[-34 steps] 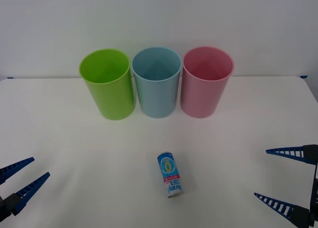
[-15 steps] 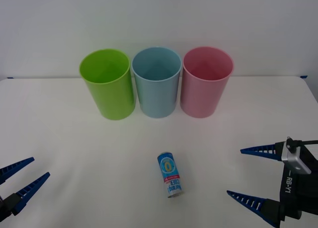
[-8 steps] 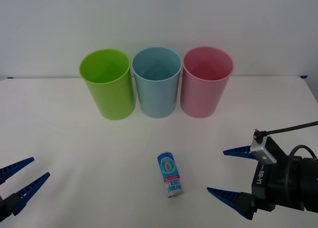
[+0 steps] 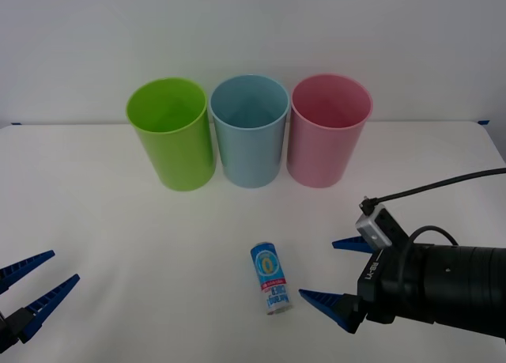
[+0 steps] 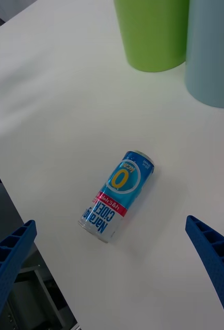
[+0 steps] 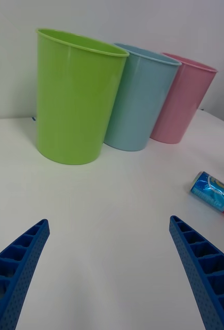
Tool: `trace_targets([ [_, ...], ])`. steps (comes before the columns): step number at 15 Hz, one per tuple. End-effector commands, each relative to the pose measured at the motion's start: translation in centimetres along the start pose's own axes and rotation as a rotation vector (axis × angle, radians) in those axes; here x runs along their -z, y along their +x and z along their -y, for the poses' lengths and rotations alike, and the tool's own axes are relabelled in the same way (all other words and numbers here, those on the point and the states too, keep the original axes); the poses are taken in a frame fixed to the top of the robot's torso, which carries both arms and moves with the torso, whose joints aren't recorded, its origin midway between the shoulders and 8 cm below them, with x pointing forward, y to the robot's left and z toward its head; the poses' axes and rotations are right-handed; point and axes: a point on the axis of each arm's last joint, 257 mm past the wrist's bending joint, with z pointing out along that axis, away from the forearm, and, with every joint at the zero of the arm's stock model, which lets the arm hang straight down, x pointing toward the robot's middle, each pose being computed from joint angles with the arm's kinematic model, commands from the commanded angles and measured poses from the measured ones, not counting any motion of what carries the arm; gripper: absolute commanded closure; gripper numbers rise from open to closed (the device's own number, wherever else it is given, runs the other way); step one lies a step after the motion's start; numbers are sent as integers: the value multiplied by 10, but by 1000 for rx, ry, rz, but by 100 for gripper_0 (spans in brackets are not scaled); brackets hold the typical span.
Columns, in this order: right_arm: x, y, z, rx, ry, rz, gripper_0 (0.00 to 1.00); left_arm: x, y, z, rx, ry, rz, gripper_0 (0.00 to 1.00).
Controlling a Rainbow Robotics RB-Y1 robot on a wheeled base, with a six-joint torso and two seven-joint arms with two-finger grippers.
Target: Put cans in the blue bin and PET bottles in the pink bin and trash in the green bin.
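A small can [image 4: 270,277], blue on top with a yellow oval and a white printed band, lies on its side on the white table [image 4: 118,244]; it also appears in the right wrist view [image 5: 117,195] and the left wrist view [image 6: 214,188]. My right gripper [image 4: 322,271] hangs open just right of the can, not touching it. At the table's back stand the green bin [image 4: 171,134], the blue bin [image 4: 250,130] and the pink bin [image 4: 327,130], side by side and upright. My left gripper [image 4: 30,287] waits open at the near left corner.
The three bins form a wall along the back of the table, close to a white wall. In the right wrist view the table's edge [image 5: 34,242] runs close to the can. A black cable [image 4: 443,185] trails from the right wrist.
My right arm has swung in from the table's right edge toward the can, its open fingers now just beside it. Can, bins and left gripper have not moved.
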Motion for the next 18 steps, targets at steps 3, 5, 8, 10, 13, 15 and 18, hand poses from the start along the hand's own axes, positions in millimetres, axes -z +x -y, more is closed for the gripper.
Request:
trace_targets([
  [3, -17, 7, -2, -44, 36, -24, 0, 0, 0, 0, 0, 0, 0, 21],
  [5, -25, 5, -2, -75, 49, -11, 0, 0, 0, 0, 0, 0, 0, 20],
  [8, -35, 10, 2, -72, 96, -39, 0, 0, 0, 0, 0, 0, 0, 21],
  [10, -46, 15, 4, -84, 114, -61, 0, 0, 0, 0, 0, 0, 0, 21],
  [13, -66, 25, 5, -126, 116, -86, 0, 0, 0, 0, 0, 0, 0, 21],
  [15, -80, 29, 3, -175, 104, -85, 0, 0, 0, 0, 0, 0, 0, 21],
  [18, -95, 32, -1, -215, 103, -92, 0, 0, 0, 0, 0, 0, 0, 21],
])
